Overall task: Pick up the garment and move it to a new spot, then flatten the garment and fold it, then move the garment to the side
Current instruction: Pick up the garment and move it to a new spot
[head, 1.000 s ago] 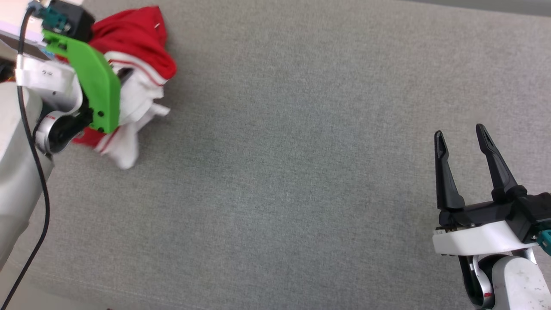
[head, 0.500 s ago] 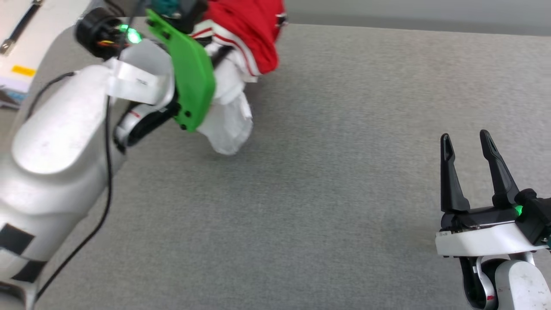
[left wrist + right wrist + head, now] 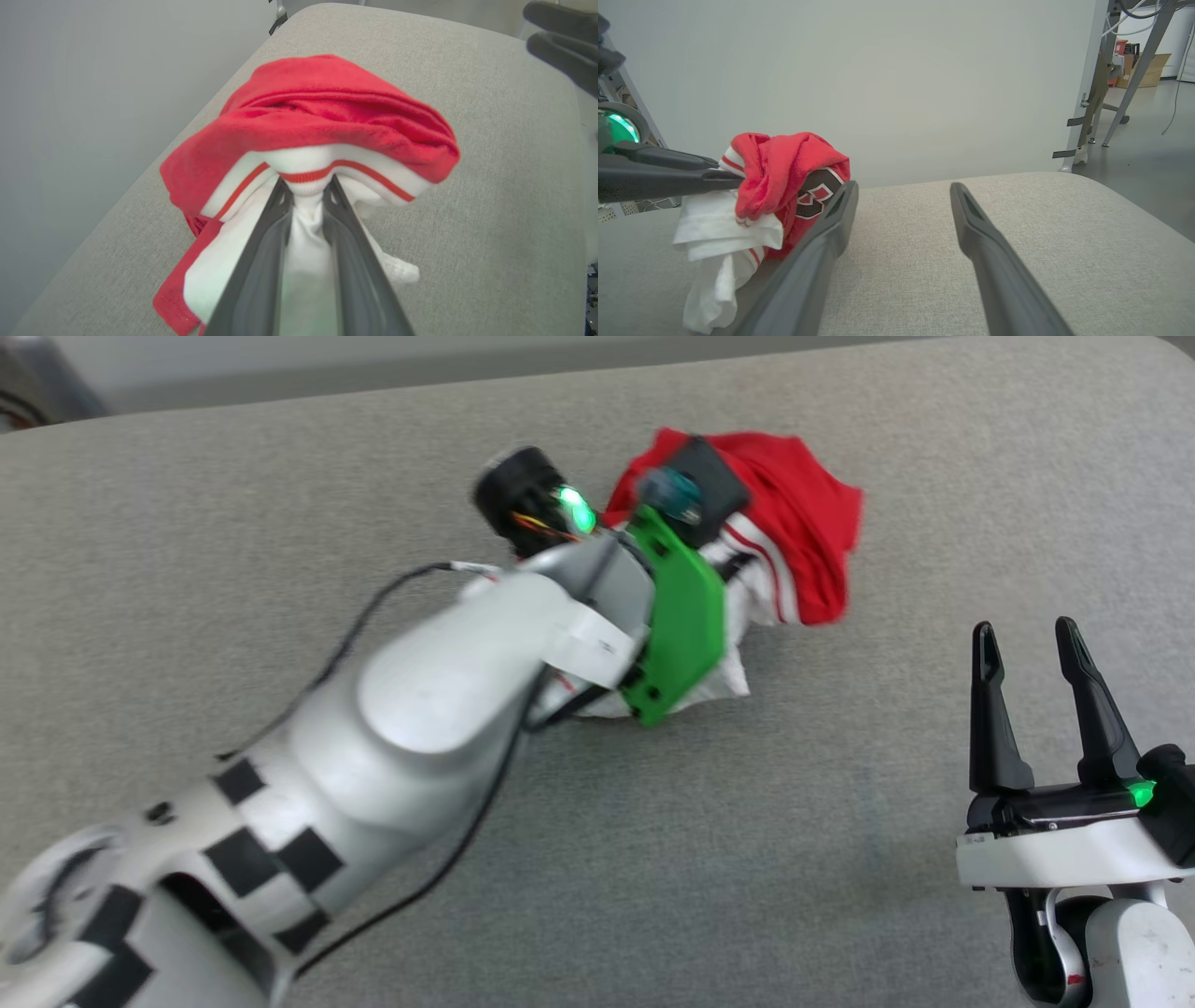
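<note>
Your left claw [image 3: 306,186] is pinched narrow on the garment [image 3: 794,541]. It grips a bit of white cloth with a red stripe. The rest of the shirt hangs off it in a red and white bunch.

A second ago that bunch was far up in the left corner of the head view. Now it sits near the top middle, much closer to your right claw [image 3: 1022,630]. The head turned too, so the whole picture slid. I can't say how much of the shift is the arm and how much is the camera. But the right claw has stayed in its low right corner, and the shirt has come toward it, so the shirt really did travel.

The right claw is wide open and holds nothing. It waits just beside the bunch, not touching it.

In the right wrist view the white end droops down to the gray cushion [image 3: 280,523]. It may be touching, but I can't tell for sure.

So I think the carry to a new spot is nearly done. You still need to set the shirt down, spread it flat and fold it.
</note>
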`<state>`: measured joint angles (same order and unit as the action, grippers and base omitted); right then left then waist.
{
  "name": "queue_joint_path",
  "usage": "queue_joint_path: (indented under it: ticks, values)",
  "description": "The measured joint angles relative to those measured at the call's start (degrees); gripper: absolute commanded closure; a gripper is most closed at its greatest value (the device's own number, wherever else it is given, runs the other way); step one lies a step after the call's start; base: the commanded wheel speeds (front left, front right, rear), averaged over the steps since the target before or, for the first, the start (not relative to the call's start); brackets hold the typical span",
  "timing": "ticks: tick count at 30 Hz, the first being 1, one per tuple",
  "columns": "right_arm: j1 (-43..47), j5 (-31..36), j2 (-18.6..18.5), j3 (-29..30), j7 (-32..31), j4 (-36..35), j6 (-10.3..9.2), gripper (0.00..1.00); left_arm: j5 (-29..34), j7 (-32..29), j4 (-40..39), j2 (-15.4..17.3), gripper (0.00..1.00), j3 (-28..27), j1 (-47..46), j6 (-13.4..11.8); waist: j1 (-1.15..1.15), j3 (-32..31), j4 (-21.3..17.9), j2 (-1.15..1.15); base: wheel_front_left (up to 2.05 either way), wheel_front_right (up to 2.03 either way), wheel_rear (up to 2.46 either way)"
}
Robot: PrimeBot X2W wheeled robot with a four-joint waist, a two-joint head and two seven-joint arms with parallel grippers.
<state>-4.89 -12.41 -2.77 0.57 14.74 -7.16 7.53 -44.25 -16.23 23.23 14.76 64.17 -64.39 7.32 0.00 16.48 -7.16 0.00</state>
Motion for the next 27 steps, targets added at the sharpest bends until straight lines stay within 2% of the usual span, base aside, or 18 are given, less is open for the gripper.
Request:
queue_joint_path:
  ticks: [5,7,12,15,19,20,21,27]
  values:
    - [-0.09,-0.42,-0.01,-0.11,0.00,-0.03,0.00,0.00,-0.12,3.21,6.54,-7.59,1.00,6.44,0.10,0.00,0.00,1.96,-2.56,0.00,0.00,0.00,0.00]
    - [-0.30,-0.43,0.00,-0.18,0.00,-0.04,0.00,0.00,-0.13,3.93,8.69,-9.39,1.00,8.05,0.65,0.00,0.00,2.91,-3.29,0.00,0.00,0.00,0.00]
    - [-0.76,-0.43,0.00,-0.19,0.00,-0.02,0.00,0.00,0.20,2.90,10.16,-10.96,1.00,9.05,4.52,0.00,0.00,4.61,-4.47,0.00,0.00,0.00,0.00]
    - [-1.07,-0.43,-0.01,-0.21,0.00,0.08,0.00,0.00,3.02,0.27,9.17,-11.39,1.00,9.14,8.22,0.00,0.00,5.31,-4.69,0.00,0.00,0.00,0.00]
    - [-1.11,-0.42,0.00,-0.34,0.00,0.38,0.00,0.00,4.57,1.27,8.69,-11.60,1.00,9.24,10.25,0.00,0.00,5.42,-4.01,0.00,0.00,0.00,0.00]
    - [-1.12,-0.41,-0.01,-0.32,0.00,0.46,0.00,0.00,4.90,2.70,8.72,-11.62,0.62,9.25,10.23,0.00,0.00,5.34,-3.75,0.00,0.00,0.00,0.00]
    - [-1.12,-0.38,0.00,-0.31,0.00,0.56,0.00,0.00,5.24,4.35,8.72,-11.61,0.00,9.29,10.17,0.00,0.00,5.24,-3.52,0.00,0.00,0.00,0.00]
    - [-0.99,0.12,0.00,0.12,0.00,1.45,0.00,0.00,5.01,19.12,9.11,-11.70,0.00,8.66,7.16,-0.02,0.00,3.01,-1.97,0.00,0.00,0.00,0.00]
